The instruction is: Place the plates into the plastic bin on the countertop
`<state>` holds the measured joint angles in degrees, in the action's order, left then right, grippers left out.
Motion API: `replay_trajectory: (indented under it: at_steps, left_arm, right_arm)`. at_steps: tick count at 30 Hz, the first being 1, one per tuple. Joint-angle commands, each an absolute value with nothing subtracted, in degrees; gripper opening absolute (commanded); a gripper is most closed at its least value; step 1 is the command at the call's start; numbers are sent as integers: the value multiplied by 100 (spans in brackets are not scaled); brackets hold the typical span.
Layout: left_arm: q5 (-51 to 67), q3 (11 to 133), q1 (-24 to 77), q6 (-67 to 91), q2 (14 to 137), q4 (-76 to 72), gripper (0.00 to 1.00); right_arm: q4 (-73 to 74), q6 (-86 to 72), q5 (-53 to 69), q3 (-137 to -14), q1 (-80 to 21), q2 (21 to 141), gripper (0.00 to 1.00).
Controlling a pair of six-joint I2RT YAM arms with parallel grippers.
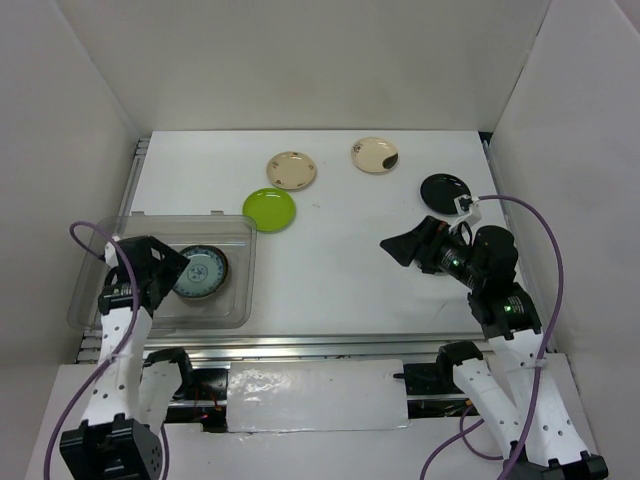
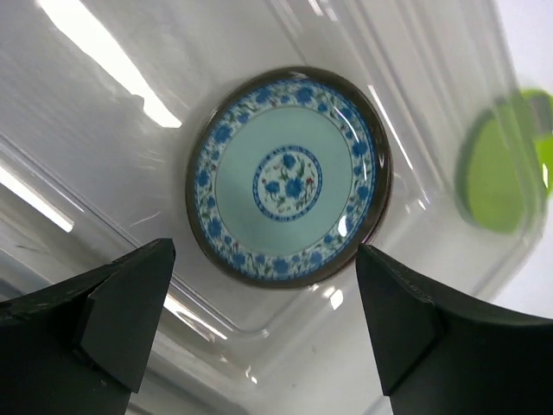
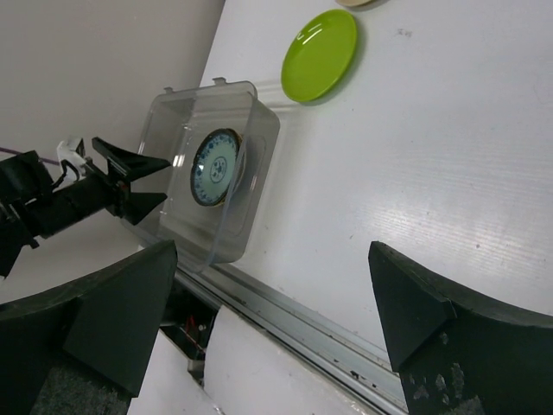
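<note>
We see both claws released: the left gripper (image 2: 263, 259) over the plastic bin (image 1: 236, 300) at the near-left corner of the countertop (image 1: 340, 280) (blue plate (image 1: 200, 272) inside); the right gripper (image 3: 272, 259) hangs toward the right edge. The lime plate (image 1: 269, 209) sits just beside the bin's far-right corner.

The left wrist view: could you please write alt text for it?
A blue-patterned plate lies flat in the clear plastic bin, seen from above. The left gripper hangs over it, open and empty, its black fingers at the bottom edge. A lime green plate shows blurred through the bin's right wall.
</note>
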<state>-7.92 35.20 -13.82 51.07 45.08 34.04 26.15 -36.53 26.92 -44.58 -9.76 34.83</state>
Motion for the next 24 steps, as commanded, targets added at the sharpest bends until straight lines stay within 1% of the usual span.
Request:
replay_trajectory:
  at_steps: [1,2,3,4,5,6,7,10,11,12,13,14,16,17,19,20,22,23,24]
  left_arm:
    - [-1035,3998,-942,4852,4141,3682,99]
    - [-1159,4130,-523,4843,3870,3744,99]
    - [-1204,4148,-310,4817,3745,3640,99]
    - [-995,4148,-81,4686,3683,3421,99]
    - [-880,4218,478,4658,3796,3123,99]
    - [-687,4262,744,4571,4006,2903,99]
    - [-338,4315,1365,4536,4591,2657,99]
    - [-246,4754,2553,4412,5595,1717,99]
    - [-159,5051,3158,4386,6251,1148,99]
    - [-80,5202,3408,4386,6606,847,99]
    - [-44,5325,3602,4386,6931,557,99]
    - [278,5709,3856,4394,7665,301,99]
    - [483,6185,4051,4438,8434,-191,99]
    - [623,6753,4252,4473,9194,-237,99]
    - [895,7223,4394,4657,9893,-604,99]
    - [1027,7625,4473,4780,10549,-789,99]
    - [1405,8014,4544,5184,11194,-1158,99]
    - [1502,8451,4587,5325,11832,-1386,99]
    - [1642,8664,4623,5587,12135,-1528,99]
  right_arm:
    - [2451,-3560,2550,-4676,-1011,3498,100]
    - [2487,-3533,2497,-4719,-1002,3507,100]
    - [2531,-3525,2400,-4746,-1002,3507,100]
    - [2662,-3542,2104,-4781,-1002,3498,100]
    - [2715,-3585,1953,-4816,-985,3472,100]
    - [2751,-3629,1795,-4834,-984,3463,100]
    - [2838,-3769,1480,-4869,-976,3402,100]
    - [2900,-4033,1214,-4922,-976,3252,100]
    - [2926,-4060,1065,-4957,-976,3113,100]
    - [2979,-4087,968,-4983,-976,3016,100]
    - [3119,-4139,854,-5018,-976,2936,100]
    - [3190,-4183,618,-5106,-967,2779,100]
    - [3331,-4245,501,-5142,-958,2646,100]
    - [3366,-4315,475,-5159,-949,2559,100]
    - [3462,-4438,501,-5150,-941,2470,100]
    - [3515,-4499,466,-5124,-940,2374,100]
    - [3586,-4675,387,-5080,-932,2251,100]
    - [3603,-4711,352,-5037,-932,2111,100]
    - [3621,-4737,343,-5019,-932,2066,100]
